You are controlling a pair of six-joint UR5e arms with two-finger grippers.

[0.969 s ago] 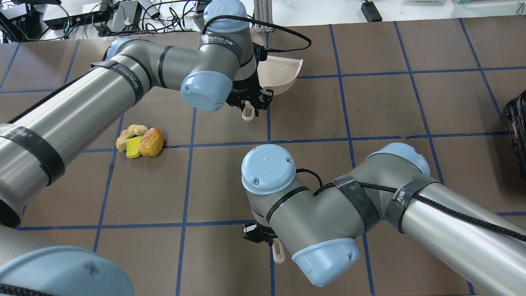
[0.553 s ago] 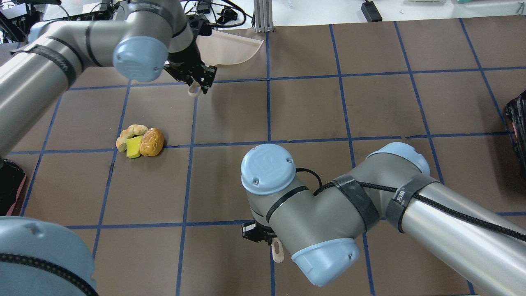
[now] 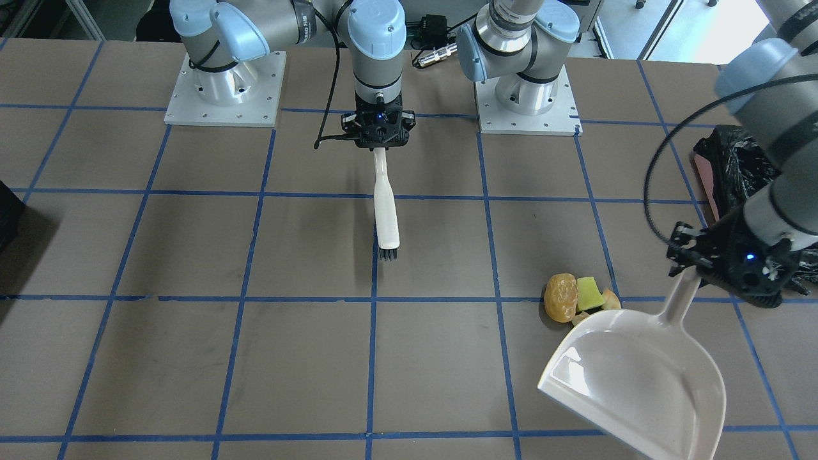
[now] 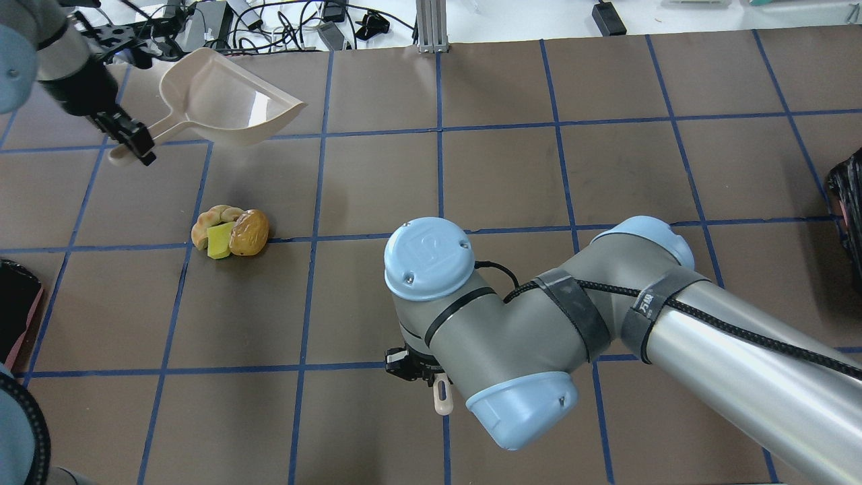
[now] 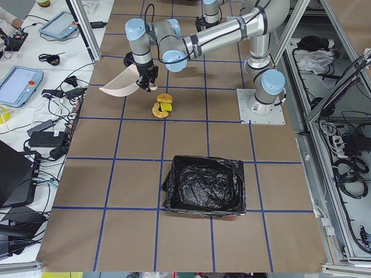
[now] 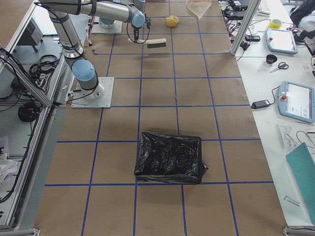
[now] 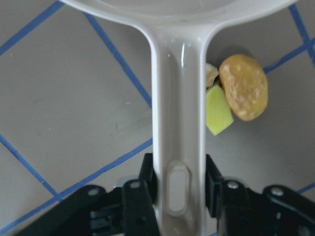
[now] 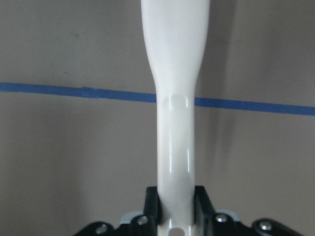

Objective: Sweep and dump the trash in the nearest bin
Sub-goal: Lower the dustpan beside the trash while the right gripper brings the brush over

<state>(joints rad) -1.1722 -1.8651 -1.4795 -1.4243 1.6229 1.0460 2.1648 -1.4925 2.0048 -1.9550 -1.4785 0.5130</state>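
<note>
The trash lies in one heap: a brown lump (image 3: 560,297), a yellow-green wedge (image 3: 590,294) and a tan croissant piece (image 3: 610,299), which also shows in the overhead view (image 4: 229,232). My left gripper (image 3: 687,268) is shut on the handle of a white dustpan (image 3: 639,377), held above the table just beyond the heap; the pan (image 4: 222,101) is empty. My right gripper (image 3: 378,144) is shut on a white brush (image 3: 385,211), bristles near the table's middle. The bin (image 5: 204,185), lined with a black bag, stands at the table's left end.
A second black-bagged bin (image 6: 170,157) stands at the table's right end, its edge showing in the overhead view (image 4: 847,215). Cables and boxes (image 4: 202,20) lie beyond the far edge. The arm bases (image 3: 223,89) stand at my side.
My left arm has swung the dustpan from the far middle of the table to the far left, behind the trash heap. My right arm has shifted slightly with the brush.
</note>
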